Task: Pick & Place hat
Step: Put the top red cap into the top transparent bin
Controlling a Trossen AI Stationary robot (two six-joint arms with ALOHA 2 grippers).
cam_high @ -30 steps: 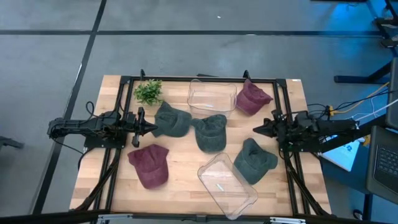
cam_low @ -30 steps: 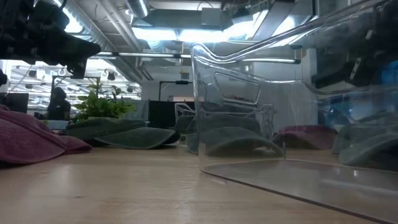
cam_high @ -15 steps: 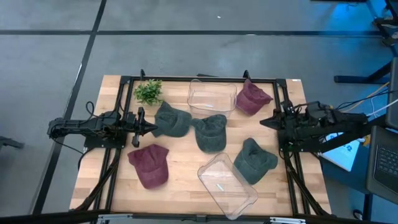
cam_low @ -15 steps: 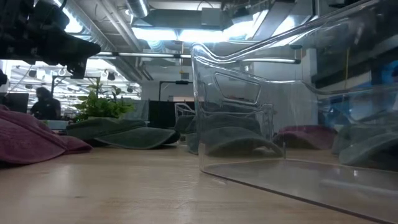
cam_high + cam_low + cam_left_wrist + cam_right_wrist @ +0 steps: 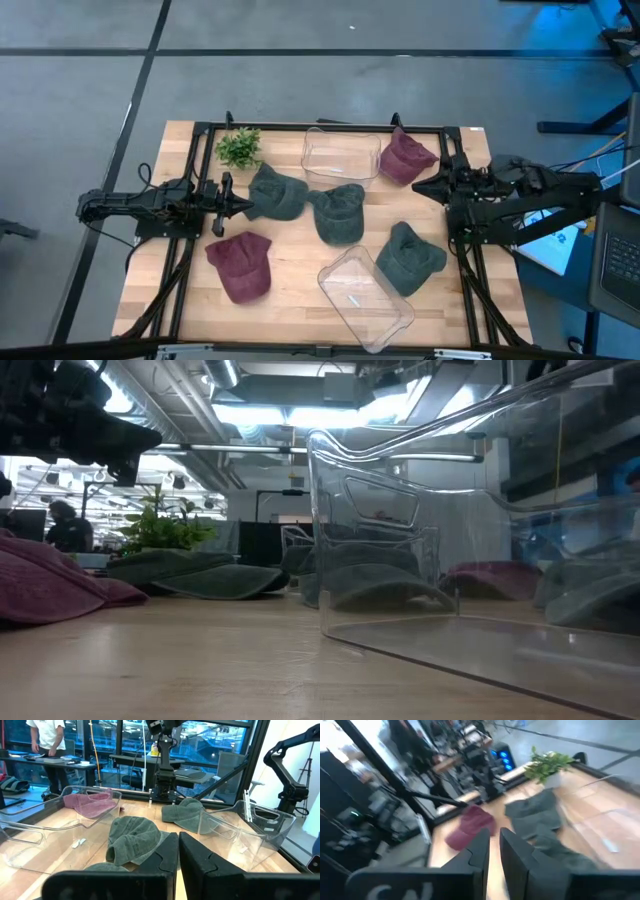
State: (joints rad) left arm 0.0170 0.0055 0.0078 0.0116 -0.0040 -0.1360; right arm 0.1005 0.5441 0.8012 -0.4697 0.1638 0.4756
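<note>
Wooden desk with a black frame, standing on a grey floor; the low view looks across it to ceiling lights and a person far behind. Landmark: the clear bin at the desk's far edge. Left claw, clenched and empty, sits just left of the green hat lying at the bin's near-left corner. Right claw, also clenched and empty, hovers right of the bin, just beside the maroon hat against the bin's right wall. Further hats (all loose on the desk): green just in front of the bin, green and maroon nearer the front. A second clear bin lies at the front edge; a small plant stands left of the landmark.
</note>
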